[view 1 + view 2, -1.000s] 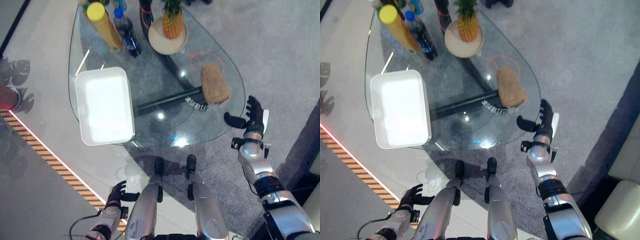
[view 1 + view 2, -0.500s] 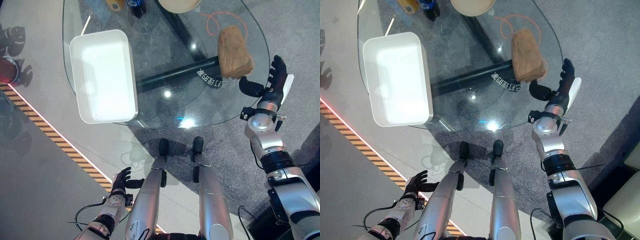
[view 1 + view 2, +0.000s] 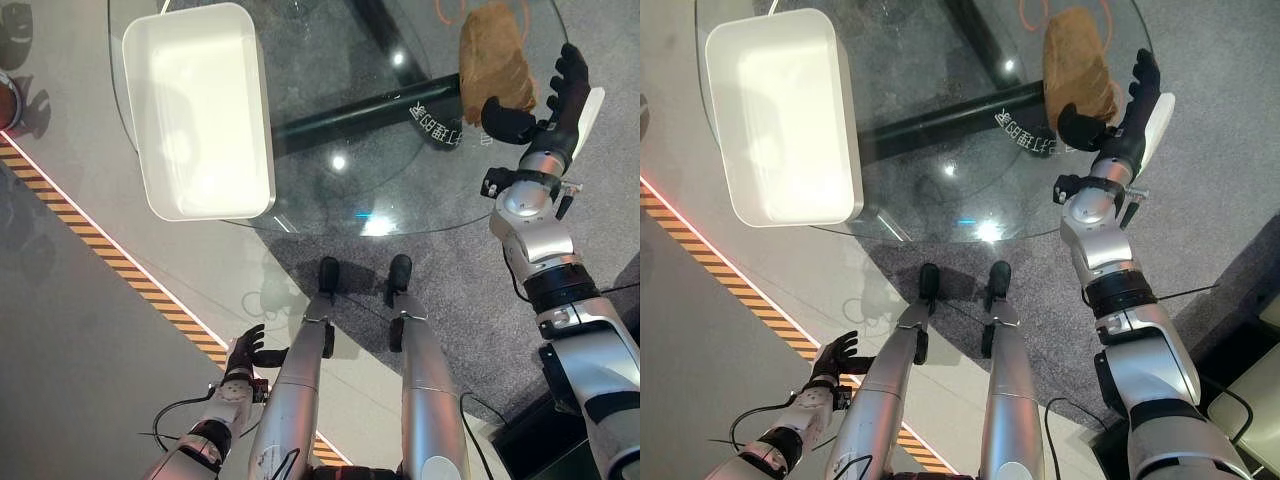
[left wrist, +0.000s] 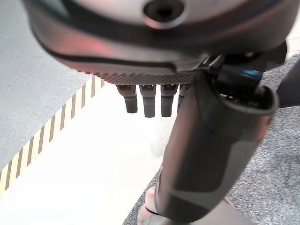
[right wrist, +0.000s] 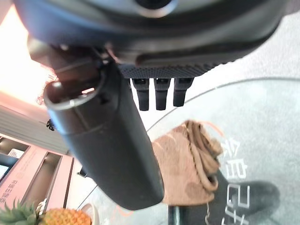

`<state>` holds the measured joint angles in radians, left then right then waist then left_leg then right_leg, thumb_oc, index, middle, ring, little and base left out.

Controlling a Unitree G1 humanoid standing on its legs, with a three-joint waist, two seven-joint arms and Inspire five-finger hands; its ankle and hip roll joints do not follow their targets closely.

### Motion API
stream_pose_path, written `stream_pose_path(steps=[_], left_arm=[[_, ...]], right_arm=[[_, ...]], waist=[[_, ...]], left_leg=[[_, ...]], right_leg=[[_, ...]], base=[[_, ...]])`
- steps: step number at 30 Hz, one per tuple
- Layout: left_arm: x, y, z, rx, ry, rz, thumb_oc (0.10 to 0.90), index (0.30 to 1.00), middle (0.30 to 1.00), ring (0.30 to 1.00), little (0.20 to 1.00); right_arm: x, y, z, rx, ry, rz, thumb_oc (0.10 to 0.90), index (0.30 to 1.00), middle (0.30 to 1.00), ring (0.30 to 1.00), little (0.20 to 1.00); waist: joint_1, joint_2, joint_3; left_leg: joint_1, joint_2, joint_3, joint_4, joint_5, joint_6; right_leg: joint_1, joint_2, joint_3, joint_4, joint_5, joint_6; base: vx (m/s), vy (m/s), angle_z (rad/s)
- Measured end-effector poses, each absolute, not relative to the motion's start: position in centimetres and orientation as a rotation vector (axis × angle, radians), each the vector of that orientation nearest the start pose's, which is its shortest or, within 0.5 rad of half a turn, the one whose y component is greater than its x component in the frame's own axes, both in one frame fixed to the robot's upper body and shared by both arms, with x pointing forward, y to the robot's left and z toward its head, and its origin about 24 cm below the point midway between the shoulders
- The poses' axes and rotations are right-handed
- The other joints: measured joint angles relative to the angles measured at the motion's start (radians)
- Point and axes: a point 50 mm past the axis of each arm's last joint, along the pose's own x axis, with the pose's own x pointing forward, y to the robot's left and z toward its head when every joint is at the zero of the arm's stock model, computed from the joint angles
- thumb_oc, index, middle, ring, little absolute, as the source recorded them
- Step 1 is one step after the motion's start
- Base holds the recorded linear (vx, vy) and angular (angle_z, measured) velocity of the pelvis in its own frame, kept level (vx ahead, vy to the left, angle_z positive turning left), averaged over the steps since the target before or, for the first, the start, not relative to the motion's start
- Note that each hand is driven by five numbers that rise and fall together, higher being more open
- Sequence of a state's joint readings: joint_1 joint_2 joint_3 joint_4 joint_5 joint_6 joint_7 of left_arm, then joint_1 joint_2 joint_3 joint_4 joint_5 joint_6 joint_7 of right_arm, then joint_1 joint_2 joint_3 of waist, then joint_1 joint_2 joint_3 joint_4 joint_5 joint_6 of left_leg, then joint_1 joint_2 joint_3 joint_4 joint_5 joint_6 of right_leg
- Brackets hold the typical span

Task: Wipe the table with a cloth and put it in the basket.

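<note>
The right hand is raised at the right rim of the glass table, fingers straight and spread, thumb standing out toward the brown cloth. From above the thumb overlaps the cloth's near end, but whether it touches the fabric or hangs above it cannot be told. In the right wrist view the thumb covers part of the cloth, which lies folded and bunched on the glass with nothing curled round it. The cloth's far end is cut off by the picture's upper edge, as is the orange cord loop beside it.

The left hand hangs low by the robot's side above the pale floor, close to the striped yellow-and-black tape. Its fingers are relaxed and apart, holding nothing.

The white basket sits on the left part of the table, well apart from the cloth, and it is empty.

Compared with half a second ago, the whole scene has slid upward, so the camera has tilted; the plate and bottles are gone from view. Relative to the cloth, the right hand has come closer, its thumb now lying over the cloth's edge where it was beside it.
</note>
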<state>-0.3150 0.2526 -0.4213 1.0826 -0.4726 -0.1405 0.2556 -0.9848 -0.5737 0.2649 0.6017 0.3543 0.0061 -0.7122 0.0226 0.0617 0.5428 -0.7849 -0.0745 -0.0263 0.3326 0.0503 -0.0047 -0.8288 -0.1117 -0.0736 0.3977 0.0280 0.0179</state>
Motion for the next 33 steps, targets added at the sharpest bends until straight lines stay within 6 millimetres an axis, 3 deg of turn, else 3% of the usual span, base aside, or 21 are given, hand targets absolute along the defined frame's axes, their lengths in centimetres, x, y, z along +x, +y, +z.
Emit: stream_pose_path(steps=[8,14,18,26,33], left_arm=[[24.2,19.6,-9.5,0.151,0.666,0.188,0.8,0.9,0.9,0.9,0.9],[24.3,19.6,-9.4,0.162,0.662,0.177,0.8,0.9,0.9,0.9,0.9],[24.3,19.6,-9.4,0.179,0.656,0.164,0.8,0.9,0.9,0.9,0.9],[24.2,19.6,-9.4,0.164,0.659,0.168,0.8,0.9,0.9,0.9,0.9],[24.3,19.2,-9.4,0.161,0.641,0.15,0.8,0.9,0.9,0.9,0.9]], right_arm=[[38.3,-21.6,26.7,-0.118,-0.441,-0.576,0.8,0.9,0.9,0.9,0.9],[39.0,-21.3,26.4,-0.186,-0.352,-0.622,0.8,0.9,0.9,0.9,0.9],[39.1,-21.6,28.0,-0.158,-0.36,-0.676,0.8,0.9,0.9,0.9,0.9],[39.6,-21.0,28.8,-0.256,-0.312,-0.693,0.8,0.9,0.9,0.9,0.9],[39.3,-23.1,30.0,-0.288,-0.294,-0.894,0.8,0.9,0.9,0.9,0.9]], waist=[[0.001,-0.001,0.0],[0.004,-0.004,0.001],[0.002,-0.006,0.001],[0.006,-0.006,0.001],[0.035,-0.006,0.001]], left_leg=[[-0.039,-0.004,-0.012,0.02,0.0,0.0],[-0.046,-0.007,-0.015,0.034,-0.002,0.002],[-0.081,-0.011,-0.016,0.045,-0.004,0.001],[-0.101,-0.011,-0.017,0.059,-0.005,0.0],[-0.128,-0.013,-0.021,0.07,-0.005,-0.001]], right_leg=[[-0.028,-0.001,-0.003,0.008,0.001,0.0],[-0.036,-0.005,-0.004,0.022,-0.002,0.001],[-0.067,-0.006,-0.004,0.036,-0.002,0.001],[-0.084,-0.007,-0.003,0.043,0.001,-0.002],[-0.11,-0.008,-0.006,0.055,0.0,-0.001]], base=[[0.01,-0.002,0.02],[0.01,-0.004,0.01],[0.0,0.0,0.0],[0.0,0.0,0.0],[0.0,0.0,0.01]])
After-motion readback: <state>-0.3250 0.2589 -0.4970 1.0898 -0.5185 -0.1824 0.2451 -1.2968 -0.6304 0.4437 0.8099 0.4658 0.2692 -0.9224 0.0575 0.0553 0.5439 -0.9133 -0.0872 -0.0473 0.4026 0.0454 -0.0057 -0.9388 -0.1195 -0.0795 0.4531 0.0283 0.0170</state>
